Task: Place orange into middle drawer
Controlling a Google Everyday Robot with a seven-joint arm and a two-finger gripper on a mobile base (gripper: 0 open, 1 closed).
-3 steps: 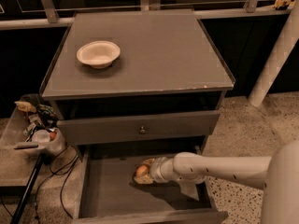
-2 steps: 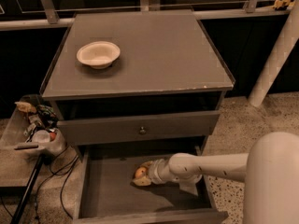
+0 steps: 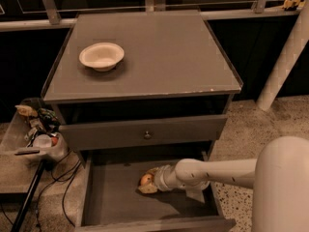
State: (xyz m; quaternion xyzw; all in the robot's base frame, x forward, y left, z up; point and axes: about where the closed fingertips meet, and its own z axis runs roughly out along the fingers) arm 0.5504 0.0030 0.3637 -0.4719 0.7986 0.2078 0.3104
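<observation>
Where the arm ends: gripper [image 3: 147, 181], inside the middle drawer [image 3: 113, 197], over the rear half of its floor, a little right of centre.
Jaws: opening around the orange [image 3: 145, 179], one tan finger above it and one below.
Orange: within the middle drawer's walls, between the opening jaws; cannot tell whether it touches the drawer floor.
Middle drawer: pulled out, wide, grey, floor bare around the gripper; arm's shadow lies on the floor toward the right wall.
Arm [image 3: 217, 170]: white, enters over the middle drawer's right wall, lying nearly level.
Drawer front [image 3: 183, 129]: just above the middle drawer, grey, small round knob [image 3: 147, 135] at its centre.
Cabinet top [image 3: 169, 57]: well above the middle drawer, flat, grey.
White bowl [image 3: 101, 56]: on that top, above and left of the middle drawer's centre, upright.
Clutter bin [image 3: 36, 134]: outside the middle drawer, beyond its left wall and higher; cables [image 3: 63, 187] hang beside that wall.
</observation>
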